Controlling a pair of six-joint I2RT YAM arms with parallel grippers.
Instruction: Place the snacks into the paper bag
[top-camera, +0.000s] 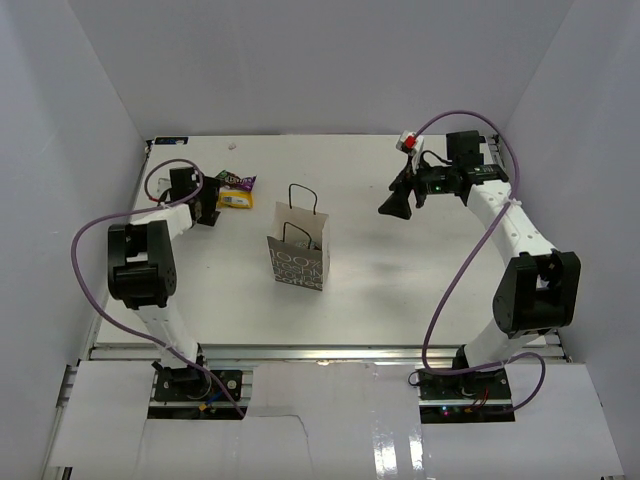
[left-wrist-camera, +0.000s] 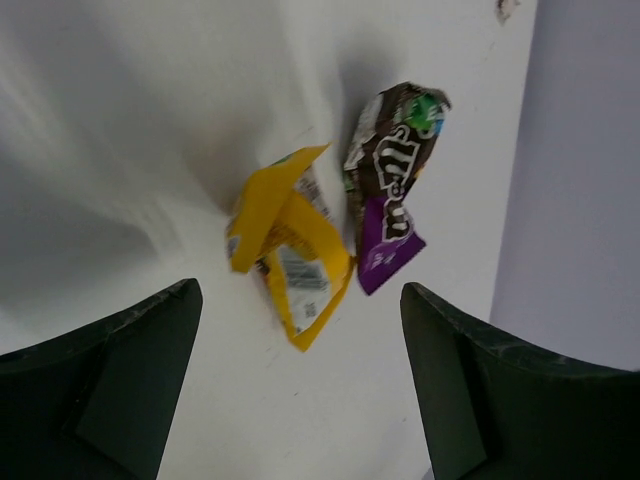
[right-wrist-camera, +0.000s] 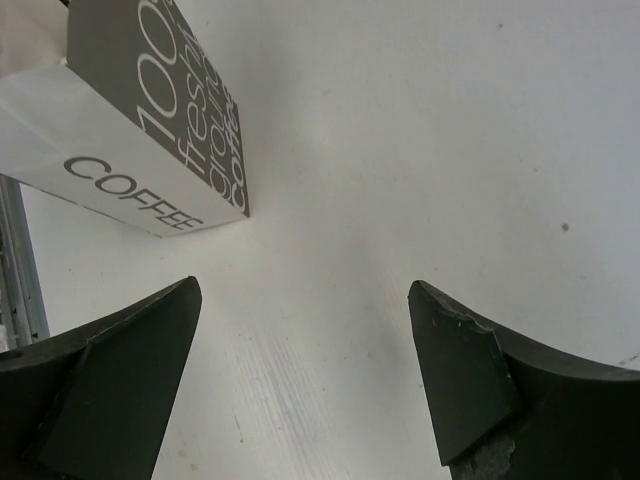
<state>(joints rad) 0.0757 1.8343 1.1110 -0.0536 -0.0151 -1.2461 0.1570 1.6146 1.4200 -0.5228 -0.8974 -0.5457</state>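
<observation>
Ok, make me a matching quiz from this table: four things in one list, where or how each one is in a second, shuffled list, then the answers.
Things:
1. paper bag
2. yellow packet
3. purple packet
4. right pincer

Place or state:
A. open above the table, to the right of the bag
B. standing upright mid-table
C. white lettering, lying farthest back on the left
D. creased, lying in front of the open left pincer

Pairs: 1-B, 2-D, 3-C, 4-A.
</observation>
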